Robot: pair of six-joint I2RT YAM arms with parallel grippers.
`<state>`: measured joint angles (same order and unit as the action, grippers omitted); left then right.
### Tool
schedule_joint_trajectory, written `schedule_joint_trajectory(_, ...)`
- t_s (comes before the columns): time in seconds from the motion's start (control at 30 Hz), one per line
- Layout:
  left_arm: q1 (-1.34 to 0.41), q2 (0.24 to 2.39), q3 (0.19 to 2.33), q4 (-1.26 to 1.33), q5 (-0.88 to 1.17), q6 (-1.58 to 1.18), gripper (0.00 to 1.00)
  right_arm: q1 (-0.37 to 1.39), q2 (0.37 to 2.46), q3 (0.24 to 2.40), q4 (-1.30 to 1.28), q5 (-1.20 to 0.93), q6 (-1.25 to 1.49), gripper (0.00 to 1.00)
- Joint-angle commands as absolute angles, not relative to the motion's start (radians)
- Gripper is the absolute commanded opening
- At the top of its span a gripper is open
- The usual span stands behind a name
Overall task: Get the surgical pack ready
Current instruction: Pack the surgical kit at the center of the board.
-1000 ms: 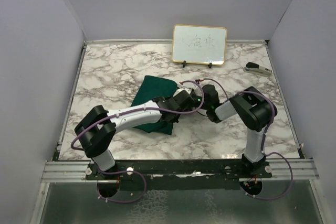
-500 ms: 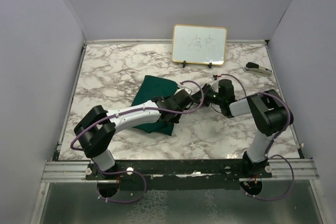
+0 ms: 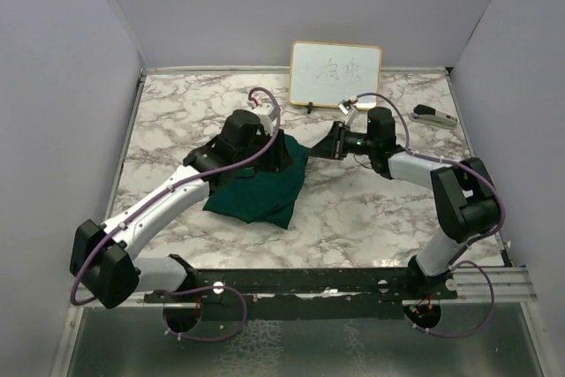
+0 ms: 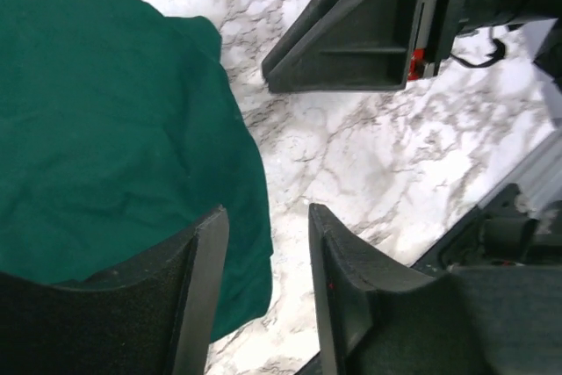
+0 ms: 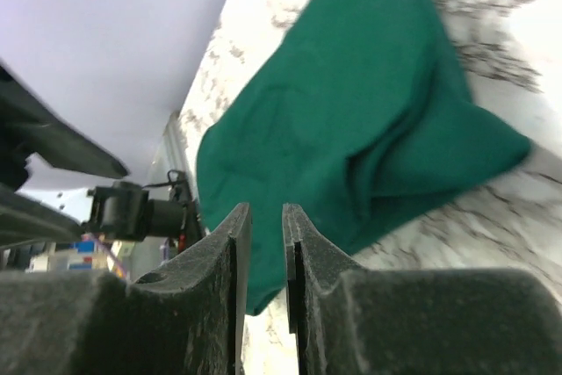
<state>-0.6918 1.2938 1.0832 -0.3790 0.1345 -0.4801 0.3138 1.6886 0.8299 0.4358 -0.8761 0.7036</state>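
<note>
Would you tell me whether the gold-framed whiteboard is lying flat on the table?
No, the whiteboard stands upright near the far edge of the table.

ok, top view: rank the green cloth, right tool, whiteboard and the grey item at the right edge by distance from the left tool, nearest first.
1. green cloth: the left tool hangs over its right edge.
2. right tool: just to the right, over bare marble.
3. whiteboard: back centre, standing.
4. grey item: far right edge.
</note>
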Motion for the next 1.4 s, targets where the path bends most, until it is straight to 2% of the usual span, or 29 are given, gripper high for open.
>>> schedule_joint_trajectory(0.0, -0.623, 1.281, 0.95, -0.166, 0.409, -0.601, 0.38, 0.378, 1.712, 0.88, 0.517, -0.991, 0.766, 0.22)
schedule_joint_trajectory(0.17, -0.603, 1.343, 0.853, 0.08, 0.507, -0.689, 0.23, 0.418, 1.863, 0.954, 0.652, -1.072, 0.892, 0.18)
schedule_joint_trajectory(0.3, -0.6, 1.413, 0.791, 0.198, 0.521, -0.713, 0.19, 0.414, 1.987, 1.0, 0.645, -1.069, 0.877, 0.17)
schedule_joint_trajectory(0.43, -0.601, 1.489, 0.751, 0.243, 0.532, -0.709, 0.16, 0.384, 2.07, 0.915, 0.873, -1.104, 0.996, 0.14)
schedule_joint_trajectory(0.7, -0.601, 1.478, 0.643, 0.17, 0.509, -0.671, 0.13, 0.33, 2.08, 0.835, 0.968, -1.143, 1.014, 0.14)
schedule_joint_trajectory(0.9, -0.601, 1.34, 0.71, -0.008, 0.505, -0.634, 0.18, 0.322, 1.964, 0.894, 0.734, -1.133, 0.888, 0.15)
schedule_joint_trajectory(1.03, -0.6, 1.28, 0.76, -0.066, 0.469, -0.623, 0.21, 0.333, 1.909, 0.886, 0.681, -1.12, 0.866, 0.15)
schedule_joint_trajectory(1.2, -0.598, 1.297, 0.759, -0.055, 0.43, -0.62, 0.21, 0.417, 1.918, 0.877, 0.682, -1.11, 0.866, 0.16)
schedule_joint_trajectory(1.37, -0.597, 1.299, 0.673, 0.013, 0.418, -0.662, 0.2, 0.463, 1.947, 0.826, 0.781, -1.103, 0.915, 0.16)
